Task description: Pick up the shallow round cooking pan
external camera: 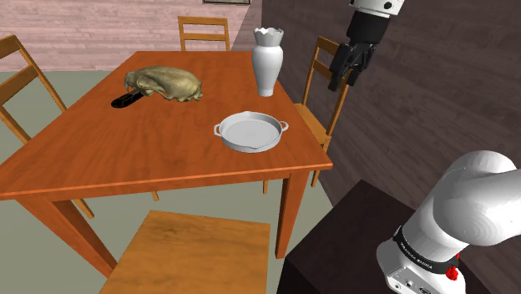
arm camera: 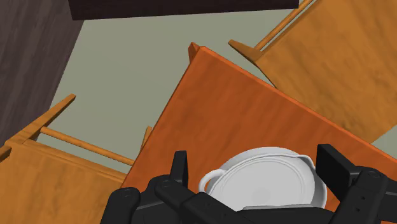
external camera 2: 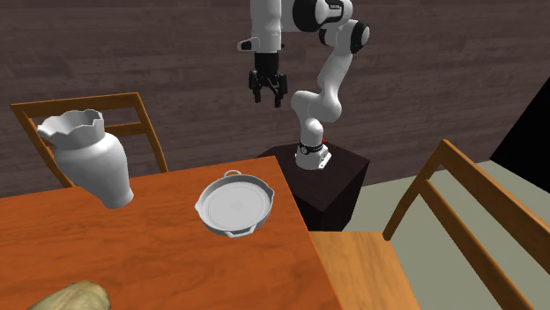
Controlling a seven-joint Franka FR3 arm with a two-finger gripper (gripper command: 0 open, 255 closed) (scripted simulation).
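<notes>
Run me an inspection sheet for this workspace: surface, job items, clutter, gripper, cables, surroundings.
Surface: orange-brown wooden table.
Job's things: shallow round pan, pale grey with two small handles, lying flat near the table edge beside the stand, untouched.
Clutter: white vase, upright; tan lumpy object with a black part at one end.
Gripper: gripper raised in the air, well apart from the pan, fingers open, holding nothing.
Cables: nothing seen.
Surroundings: wooden chairs around the table, dark plank wall, grey-green floor.
</notes>
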